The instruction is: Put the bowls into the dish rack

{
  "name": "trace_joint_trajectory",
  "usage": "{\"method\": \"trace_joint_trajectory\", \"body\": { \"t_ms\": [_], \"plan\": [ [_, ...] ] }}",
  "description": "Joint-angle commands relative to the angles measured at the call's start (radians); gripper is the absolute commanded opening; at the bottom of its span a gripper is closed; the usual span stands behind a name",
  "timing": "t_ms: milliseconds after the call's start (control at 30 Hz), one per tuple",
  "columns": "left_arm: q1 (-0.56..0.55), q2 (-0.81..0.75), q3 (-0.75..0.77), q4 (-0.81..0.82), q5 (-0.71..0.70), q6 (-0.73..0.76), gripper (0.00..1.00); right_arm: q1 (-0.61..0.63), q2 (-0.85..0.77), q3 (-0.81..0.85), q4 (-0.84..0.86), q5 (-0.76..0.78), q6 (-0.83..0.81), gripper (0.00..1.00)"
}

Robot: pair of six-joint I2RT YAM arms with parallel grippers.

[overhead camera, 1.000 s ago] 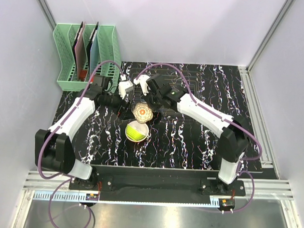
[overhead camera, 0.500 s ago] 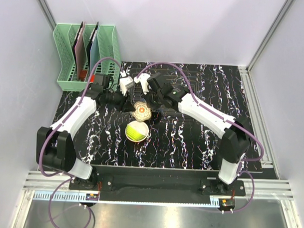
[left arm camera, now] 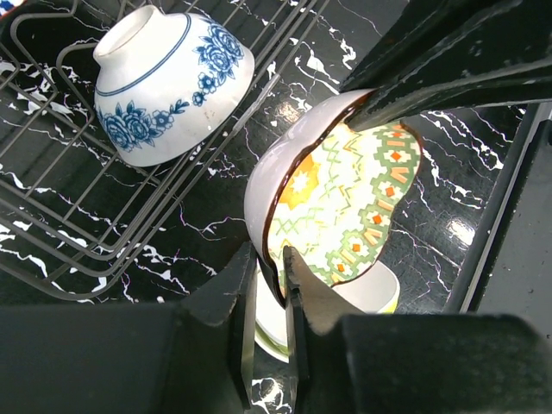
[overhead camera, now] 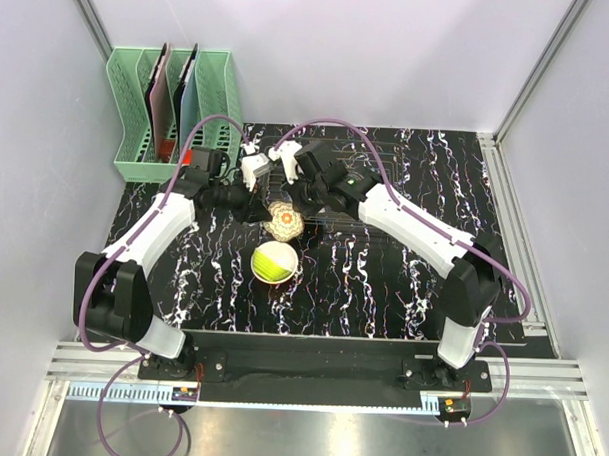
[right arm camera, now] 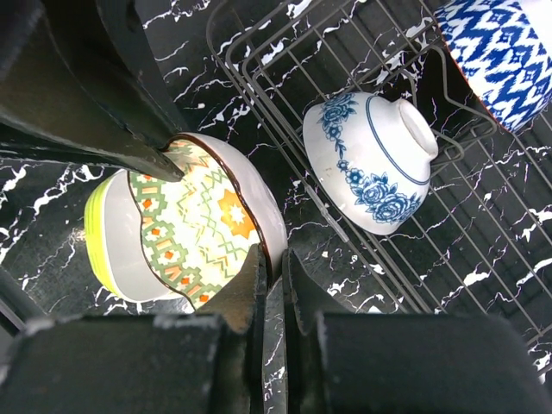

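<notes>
A wavy-rimmed patterned bowl (overhead camera: 284,221), white outside with green and orange marks inside, hangs tilted on edge well above the table. My left gripper (left arm camera: 269,259) is shut on its lower rim. My right gripper (right arm camera: 274,259) is shut on the opposite rim. A lime green bowl (overhead camera: 272,262) sits on the table right under the patterned bowl (left arm camera: 345,207). The dark wire dish rack (left arm camera: 129,224) lies just behind. A white bowl with blue flowers (left arm camera: 164,82) rests tilted in it. A second blue-patterned bowl (right arm camera: 500,52) shows at the far end of the dish rack (right arm camera: 341,228).
A tall mint-green slotted holder (overhead camera: 174,108) with flat items stands at the back left corner of the black marbled mat (overhead camera: 382,291). Both arms meet over the middle-left of the mat, with cables arching above them.
My left gripper has shut on the patterned bowl's rim. The bowl and both grippers have shifted slightly toward the rack. The right gripper has kept its hold.
</notes>
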Motion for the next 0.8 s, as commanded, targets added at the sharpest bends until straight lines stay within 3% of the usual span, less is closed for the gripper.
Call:
{"method": "trace_joint_trajectory", "body": {
  "t_ms": [0,167,433,700,767],
  "plan": [
    [-0.006,-0.001,0.002,0.053,-0.003,0.010,0.00,0.024,-0.022,0.085,0.016,-0.065,0.017,0.00],
    [-0.030,-0.024,-0.064,0.154,-0.092,-0.045,0.00,0.054,-0.006,0.088,0.008,-0.093,0.034,0.00],
    [-0.121,-0.097,-0.183,0.347,-0.354,-0.111,0.00,0.087,0.029,0.093,0.006,-0.099,0.036,0.00],
    [-0.135,-0.136,-0.223,0.424,-0.377,-0.150,0.00,0.093,0.037,0.090,0.002,-0.079,0.014,0.00],
    [-0.135,-0.137,-0.223,0.424,-0.365,-0.153,0.00,0.095,0.037,0.087,0.002,-0.078,0.011,0.04]
  ]
}}
